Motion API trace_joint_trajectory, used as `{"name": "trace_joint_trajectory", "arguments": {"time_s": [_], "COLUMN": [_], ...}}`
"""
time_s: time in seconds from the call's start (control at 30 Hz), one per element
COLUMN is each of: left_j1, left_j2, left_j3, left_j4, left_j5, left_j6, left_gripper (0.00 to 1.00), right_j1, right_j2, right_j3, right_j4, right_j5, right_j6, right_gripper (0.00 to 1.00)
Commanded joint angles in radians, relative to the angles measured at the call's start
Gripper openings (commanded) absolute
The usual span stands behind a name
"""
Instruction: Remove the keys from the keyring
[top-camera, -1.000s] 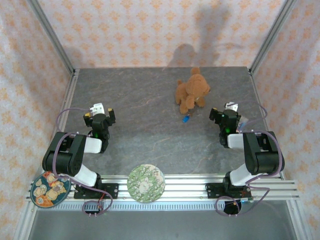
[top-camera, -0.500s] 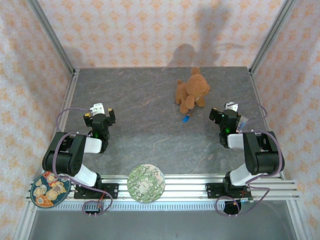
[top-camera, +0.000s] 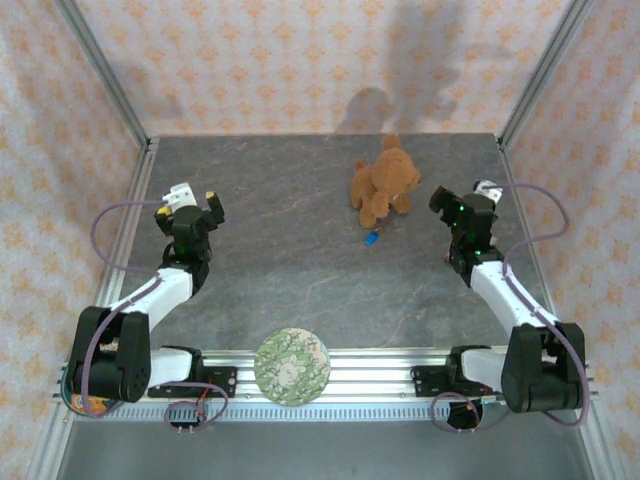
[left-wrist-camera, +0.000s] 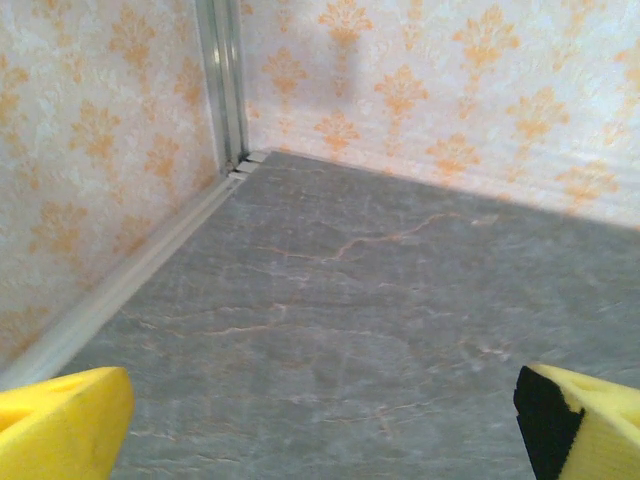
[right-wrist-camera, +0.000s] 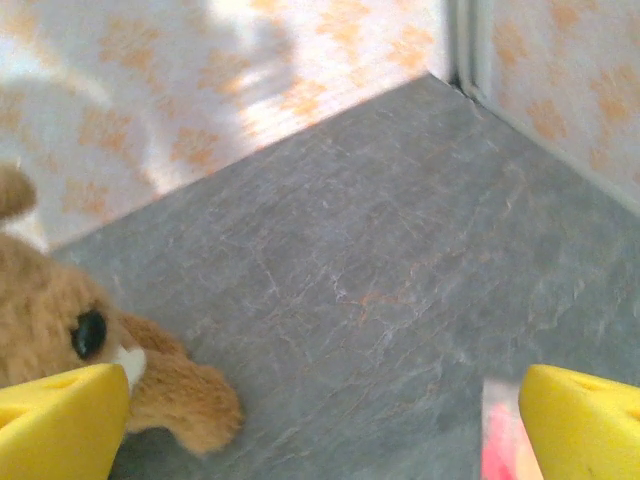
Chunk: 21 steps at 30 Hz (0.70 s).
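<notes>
Gaping wide and empty, left tool (top-camera: 190, 206) and right tool (top-camera: 465, 197), apart from teddy bear (top-camera: 383, 188) and blue keyring (top-camera: 372, 238).

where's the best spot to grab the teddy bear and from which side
Likely its soft torso, from above: the teddy bear lies on the table close to the open right gripper, and a mid-body grip leaves the small blue piece at its near end free.

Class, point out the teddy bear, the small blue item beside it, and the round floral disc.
teddy bear (top-camera: 380, 188), top view, on the middle of its body.
small blue item (top-camera: 371, 239), top view, on its middle.
round floral disc (top-camera: 291, 366), top view, on its centre.
</notes>
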Motion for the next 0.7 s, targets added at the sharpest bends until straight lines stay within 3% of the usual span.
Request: {"name": "trace_joint_trajectory", "arguments": {"time_s": [0.0, 0.13, 0.27, 0.37, 0.47, 0.67], "left_j1": [0.014, 0.016, 0.012, -0.014, -0.059, -0.125], "left_j2": [-0.038, -0.054, -0.063, -0.075, -0.09, -0.102], "left_j3": [0.035, 0.043, 0.039, 0.004, -0.011, -0.026], "left_j4": [-0.155, -0.188, -0.231, -0.225, -0.266, -0.305], "left_j5": [0.132, 0.352, 0.553, 0.621, 0.624, 0.621], "left_j6": [-0.256, -0.32, -0.35, -0.371, -0.366, -0.37], "left_gripper": [1.0, 0.99, 0.85, 0.84, 0.84, 0.84], "right_j1": [-0.013, -0.012, -0.012, -0.001, 0.024, 0.093], "right_j2": [-0.005, -0.009, 0.002, 0.046, 0.104, 0.254], "right_j3": [0.065, 0.032, -0.032, -0.087, -0.111, -0.04], "right_j4": [-0.289, -0.283, -0.245, -0.149, -0.065, -0.048], "right_j5": [-0.059, -0.27, -0.431, -0.539, -0.571, -0.58], "right_j6": [0.237, 0.244, 0.251, 0.271, 0.304, 0.293], "right_gripper": [0.99, 0.85, 0.81, 0.81, 0.81, 0.66]}}
